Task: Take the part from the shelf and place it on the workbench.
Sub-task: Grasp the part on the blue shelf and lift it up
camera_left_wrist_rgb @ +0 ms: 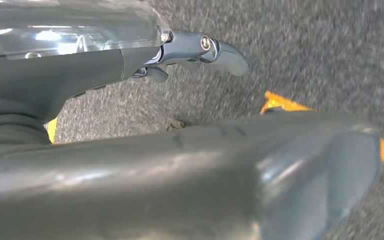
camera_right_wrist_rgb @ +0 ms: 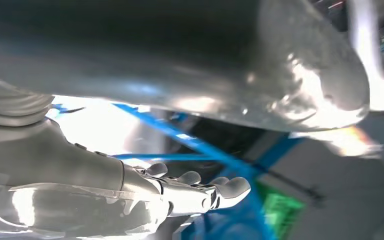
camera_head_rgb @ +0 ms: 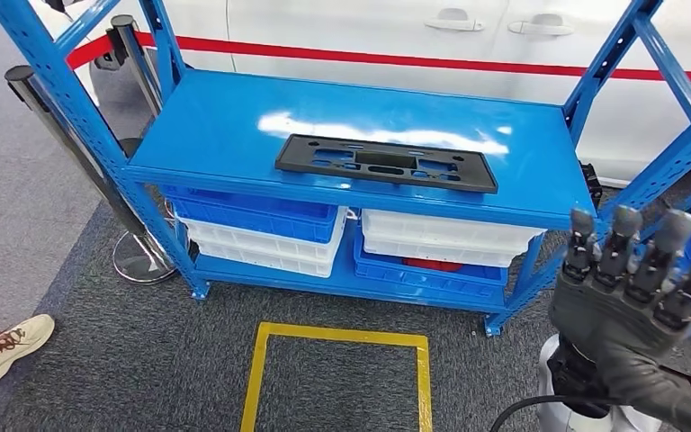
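The part (camera_head_rgb: 386,163) lies flat on the top shelf (camera_head_rgb: 216,126), well apart from the right hand (camera_head_rgb: 634,283) — that hand is raised at the rack's right end, fingers up and spread, holding nothing. Left hand (camera_left_wrist_rgb: 130,165) hangs over the carpet — fingers apart, nothing in it

The right hand (camera_head_rgb: 634,288) is raised at the robot's right side, palm of the hand toward its own head, dark fingers (camera_head_rgb: 623,243) pointing upward and slightly apart with nothing in them (the wrist view shows the same fingers (camera_right_wrist_rgb: 200,187) stretched out straight and empty). The left hand (camera_left_wrist_rgb: 190,150) hangs low, thumb and fingers extended over the floor, holding nothing.
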Controlling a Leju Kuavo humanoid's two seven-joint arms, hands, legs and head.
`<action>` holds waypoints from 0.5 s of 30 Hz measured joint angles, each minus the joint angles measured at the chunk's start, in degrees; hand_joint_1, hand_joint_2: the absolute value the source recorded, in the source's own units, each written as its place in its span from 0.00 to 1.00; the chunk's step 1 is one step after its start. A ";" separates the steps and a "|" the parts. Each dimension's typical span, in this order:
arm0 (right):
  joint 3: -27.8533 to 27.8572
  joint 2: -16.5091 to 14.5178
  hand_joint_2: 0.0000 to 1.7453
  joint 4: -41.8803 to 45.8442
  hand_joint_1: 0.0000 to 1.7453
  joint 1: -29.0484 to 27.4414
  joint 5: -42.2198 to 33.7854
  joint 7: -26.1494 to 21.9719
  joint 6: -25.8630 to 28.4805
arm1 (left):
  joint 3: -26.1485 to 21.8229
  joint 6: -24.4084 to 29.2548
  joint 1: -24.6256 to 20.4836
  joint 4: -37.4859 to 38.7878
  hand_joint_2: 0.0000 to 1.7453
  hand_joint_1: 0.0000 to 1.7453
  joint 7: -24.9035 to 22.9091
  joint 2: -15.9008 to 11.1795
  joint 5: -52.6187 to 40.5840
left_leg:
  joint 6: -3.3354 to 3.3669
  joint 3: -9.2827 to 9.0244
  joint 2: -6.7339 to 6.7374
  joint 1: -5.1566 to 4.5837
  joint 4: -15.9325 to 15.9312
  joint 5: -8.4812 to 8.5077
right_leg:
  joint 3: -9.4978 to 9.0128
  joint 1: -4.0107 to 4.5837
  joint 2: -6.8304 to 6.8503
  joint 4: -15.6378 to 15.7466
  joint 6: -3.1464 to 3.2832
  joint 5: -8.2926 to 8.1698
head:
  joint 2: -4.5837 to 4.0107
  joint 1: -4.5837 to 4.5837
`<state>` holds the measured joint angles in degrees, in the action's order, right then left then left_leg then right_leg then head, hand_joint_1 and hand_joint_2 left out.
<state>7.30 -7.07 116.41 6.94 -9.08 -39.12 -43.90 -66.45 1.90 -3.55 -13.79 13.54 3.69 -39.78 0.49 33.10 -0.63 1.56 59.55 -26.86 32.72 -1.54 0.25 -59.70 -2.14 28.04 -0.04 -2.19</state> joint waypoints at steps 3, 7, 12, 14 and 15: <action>-2.12 2.86 0.00 -3.47 0.00 -0.23 2.68 3.67 8.17 | -0.62 -0.58 -0.02 0.00 0.00 0.00 -0.01 0.00 0.25 | 0.75 0.18 0.05 -0.33 -0.11 0.15 | 4.59 0.11 0.00 -9.60 -0.22 4.99 | 0.00 0.03; -9.67 5.08 0.00 -9.66 0.00 -0.40 7.65 8.66 21.73 | -1.24 -0.99 -0.10 0.00 0.00 0.00 -0.09 0.02 0.29 | 1.13 0.12 0.00 -1.44 -0.10 0.13 | 6.14 0.94 -0.07 -11.77 1.23 3.31 | 0.00 0.03; -16.30 6.05 0.00 -13.65 0.00 -0.63 7.49 10.93 28.25 | -1.75 -1.21 -0.28 0.25 0.00 0.00 -0.02 0.80 0.30 | 0.84 0.16 -0.30 -1.69 -0.40 0.24 | 0.63 2.54 -0.24 0.57 4.25 -1.19 | 0.00 -0.22; -17.58 6.35 0.00 -14.68 0.00 -0.74 7.08 11.52 29.64 | -1.91 -1.22 -0.23 0.26 0.00 0.00 0.02 0.87 0.30 | 0.29 -0.03 -0.27 -1.64 -0.64 0.21 | 0.15 2.35 -0.16 1.75 4.13 -1.66 | 0.00 -0.11; -18.08 6.43 0.00 -15.05 0.00 -0.76 6.90 11.84 30.11 | -1.97 -1.22 -0.21 0.26 0.00 0.00 0.07 0.93 0.29 | -0.01 0.14 -0.19 -1.72 -0.03 -0.29 | -0.28 2.06 -0.06 2.48 4.04 -1.96 | 0.00 -0.11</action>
<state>-10.78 -0.64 101.36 6.18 -2.17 -27.28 -13.80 -68.42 0.67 -3.75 -13.53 13.61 4.62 -39.49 0.48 33.24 -0.82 -0.16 59.52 -27.15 32.45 0.52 0.19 -57.22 1.90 26.08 -0.04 -2.31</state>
